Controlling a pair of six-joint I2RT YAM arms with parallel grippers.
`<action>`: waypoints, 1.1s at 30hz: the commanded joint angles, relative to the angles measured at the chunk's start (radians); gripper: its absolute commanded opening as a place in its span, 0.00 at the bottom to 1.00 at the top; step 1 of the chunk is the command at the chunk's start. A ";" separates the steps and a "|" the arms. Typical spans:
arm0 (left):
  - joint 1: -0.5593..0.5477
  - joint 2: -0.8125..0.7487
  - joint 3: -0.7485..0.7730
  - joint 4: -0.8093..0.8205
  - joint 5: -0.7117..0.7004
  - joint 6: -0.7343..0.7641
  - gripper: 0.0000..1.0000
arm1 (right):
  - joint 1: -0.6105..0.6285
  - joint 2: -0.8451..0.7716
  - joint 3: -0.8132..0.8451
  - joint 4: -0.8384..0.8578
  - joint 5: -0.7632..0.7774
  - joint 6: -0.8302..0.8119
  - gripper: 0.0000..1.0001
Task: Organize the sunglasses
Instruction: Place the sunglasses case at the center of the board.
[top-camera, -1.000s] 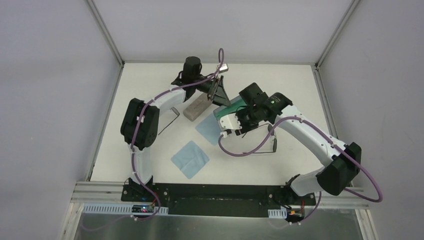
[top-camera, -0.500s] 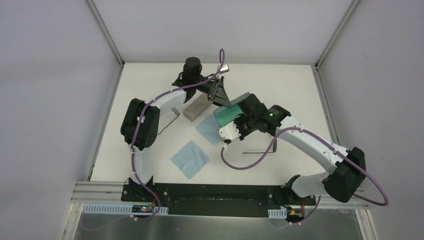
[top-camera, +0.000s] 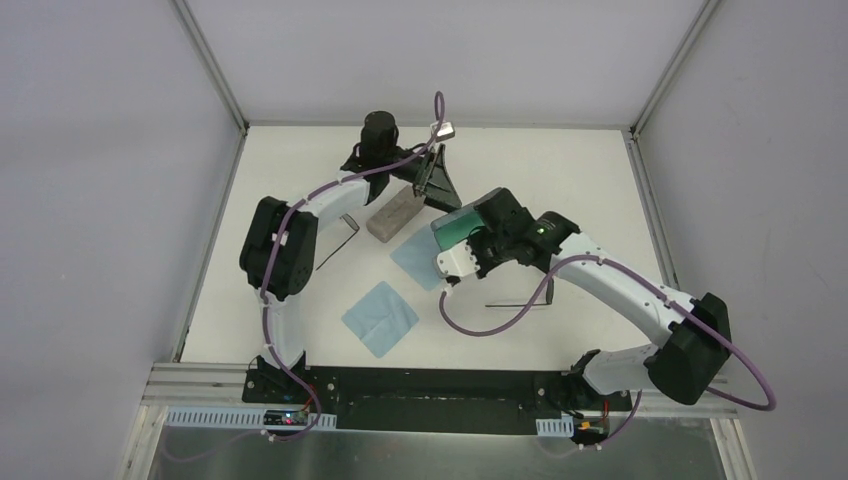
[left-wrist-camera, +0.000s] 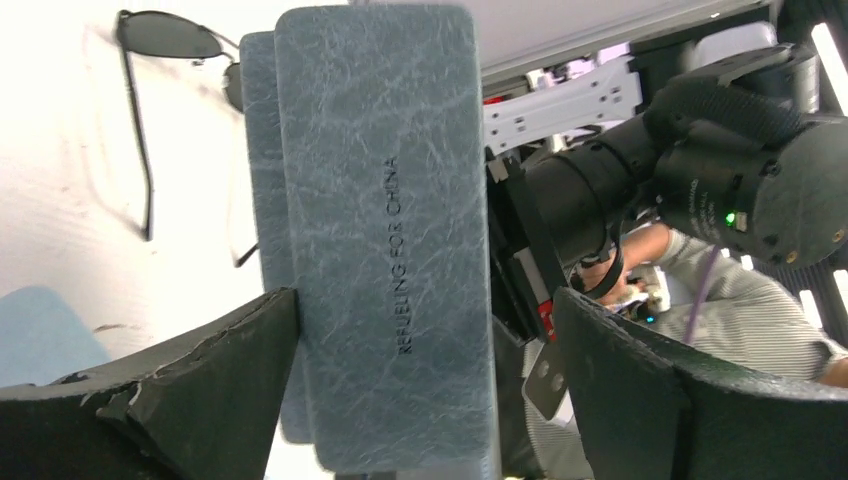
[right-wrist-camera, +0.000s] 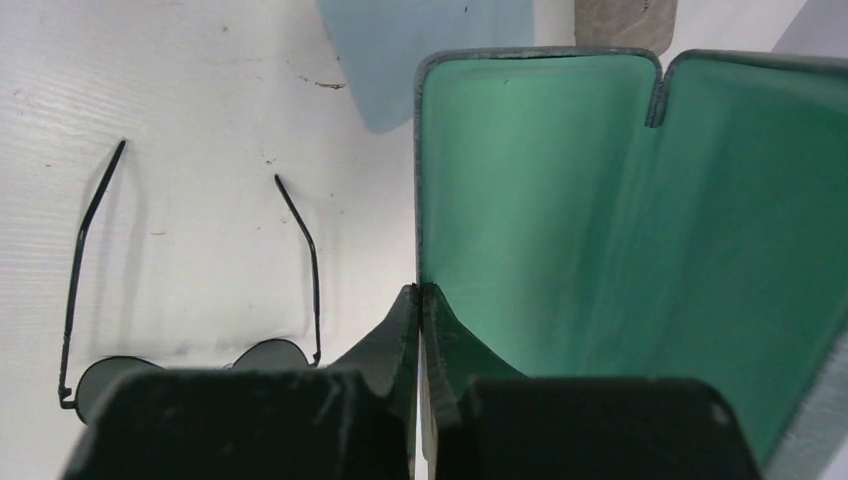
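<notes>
- Firmly pressed together, the right gripper (right-wrist-camera: 418, 297) pinches the rim of the open, green-lined case (right-wrist-camera: 540, 200).
- Sunglasses (right-wrist-camera: 105, 378) lie unfolded on the table (right-wrist-camera: 180, 100), just below that gripper.
- Left gripper (left-wrist-camera: 425, 310) stands spread wide, the case's grey-blue shell between its fingers (left-wrist-camera: 220, 380).

The left gripper (top-camera: 440, 193) is letting go of the blue case (left-wrist-camera: 390, 200): where its jaws were clamping the case a moment ago, they are now standing wide, one finger well clear of the case's side, and the gripper is drawing back slightly toward the top of the overhead view. The right gripper (right-wrist-camera: 418, 298) is moving the other way, having dropped from above the case toward the middle of the overhead view. Its jaws are going from half open to pinching tight on the edge of the green-lined wall.
</notes>
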 joint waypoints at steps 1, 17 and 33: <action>0.048 -0.060 0.007 0.062 -0.022 -0.031 0.99 | -0.052 0.027 0.045 0.030 -0.033 0.063 0.00; 0.316 -0.279 0.080 -0.830 -0.588 0.788 0.99 | -0.252 0.277 0.084 0.144 -0.152 0.180 0.00; 0.538 -0.544 -0.120 -0.873 -0.543 0.811 0.99 | -0.312 0.491 0.168 0.172 -0.173 0.164 0.00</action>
